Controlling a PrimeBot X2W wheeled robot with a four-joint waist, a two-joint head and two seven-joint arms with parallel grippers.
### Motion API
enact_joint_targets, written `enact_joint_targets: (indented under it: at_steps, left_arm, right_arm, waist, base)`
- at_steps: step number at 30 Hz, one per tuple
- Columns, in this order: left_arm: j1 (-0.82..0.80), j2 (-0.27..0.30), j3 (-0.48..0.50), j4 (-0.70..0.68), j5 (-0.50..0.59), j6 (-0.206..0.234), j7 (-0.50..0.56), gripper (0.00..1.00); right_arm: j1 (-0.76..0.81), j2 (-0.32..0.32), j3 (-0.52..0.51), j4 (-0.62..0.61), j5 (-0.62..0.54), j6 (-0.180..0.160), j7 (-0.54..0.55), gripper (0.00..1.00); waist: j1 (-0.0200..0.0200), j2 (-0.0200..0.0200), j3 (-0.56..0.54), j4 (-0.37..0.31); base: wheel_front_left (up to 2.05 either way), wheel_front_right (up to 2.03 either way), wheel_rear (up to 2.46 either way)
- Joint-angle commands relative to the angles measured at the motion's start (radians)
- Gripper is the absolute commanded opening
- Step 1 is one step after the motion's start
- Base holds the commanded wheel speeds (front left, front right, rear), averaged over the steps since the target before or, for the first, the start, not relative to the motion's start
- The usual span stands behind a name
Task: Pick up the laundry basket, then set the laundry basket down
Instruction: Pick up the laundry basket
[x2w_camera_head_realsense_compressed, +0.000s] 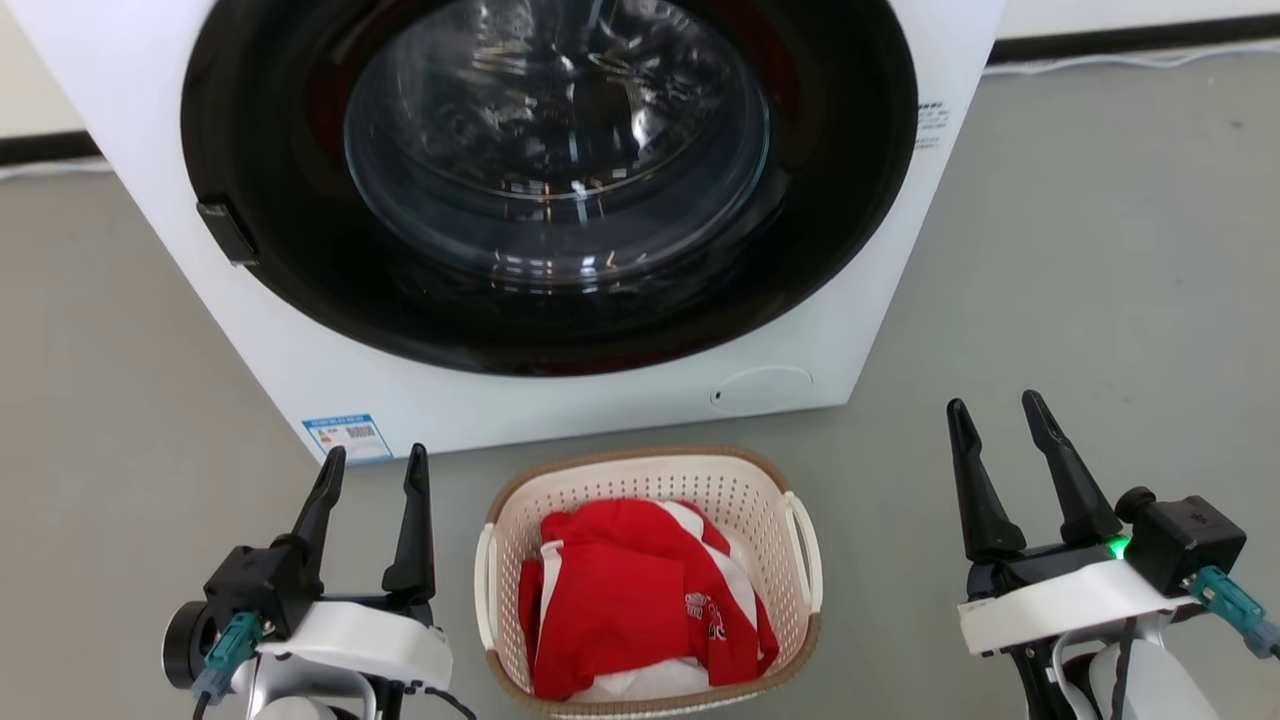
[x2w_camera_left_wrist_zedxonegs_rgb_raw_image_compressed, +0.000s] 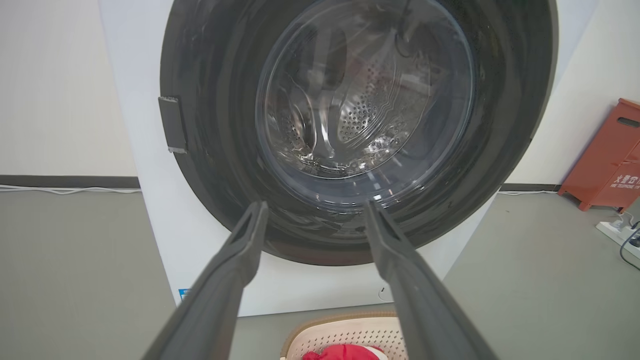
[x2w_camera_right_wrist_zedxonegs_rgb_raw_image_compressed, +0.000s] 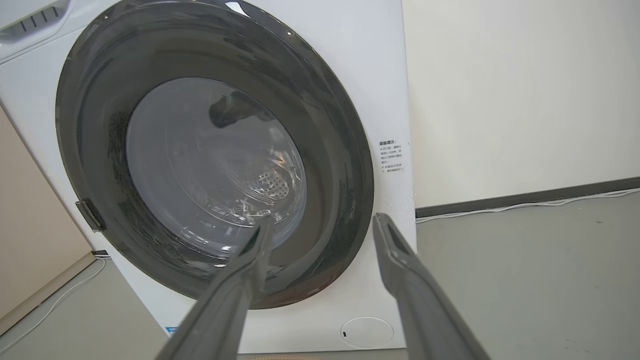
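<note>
Grey floor (x2w_camera_head_realsense_compressed: 1100, 300) is occupied by the laundry basket (x2w_camera_head_realsense_compressed: 640, 480) at 6 o'clock of the washing machine (x2w_camera_head_realsense_compressed: 300, 350). Left claw (x2w_camera_head_realsense_compressed: 375, 455) and right claw (x2w_camera_head_realsense_compressed: 995, 402) are held apart, empty. Tipping is risked by an uneven grip.

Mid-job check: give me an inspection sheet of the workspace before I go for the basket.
Surface: grey floor.
Job's things: laundry basket on the floor before the washing machine, holding red and white clothing.
Clutter: nothing seen.
Hands: left hand and right hand open, either side of the basket, not touching it.
Cables: white cable along the wall; power strip on the floor.
Surroundings: washing machine door shut; orange-red box by the wall.
</note>
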Motion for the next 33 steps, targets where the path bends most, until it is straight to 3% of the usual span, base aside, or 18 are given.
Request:
enact_joint_targets:
  at_steps: [1, 15, 33]
  left_arm:
    - [-0.044, 0.010, 0.025, -0.023, -0.006, 0.008, -0.006, 1.00]
    - [-0.130, 0.010, 0.026, 0.041, 0.007, -0.007, -0.006, 1.00]
    - [-0.359, 0.013, 0.070, 0.295, 0.059, -0.055, -0.006, 1.00]
  right_arm:
    - [-0.040, -0.008, 0.020, -0.024, -0.006, 0.007, -0.011, 1.00]
    - [-0.119, -0.001, 0.056, 0.002, 0.004, 0.007, -0.011, 1.00]
    - [-0.294, -0.023, 0.105, 0.193, 0.034, 0.007, -0.011, 1.00]
  waist:
    - [0.0001, -0.0001, 0.018, 0.001]
    - [0.0001, -0.0001, 0.172, -0.013]
    - [0.0001, -0.0001, 0.451, -0.003]
  base:
    - [0.00, 0.00, 0.00]
    - [0.00, 0.00, 0.00]
    - [0.00, 0.00, 0.00]
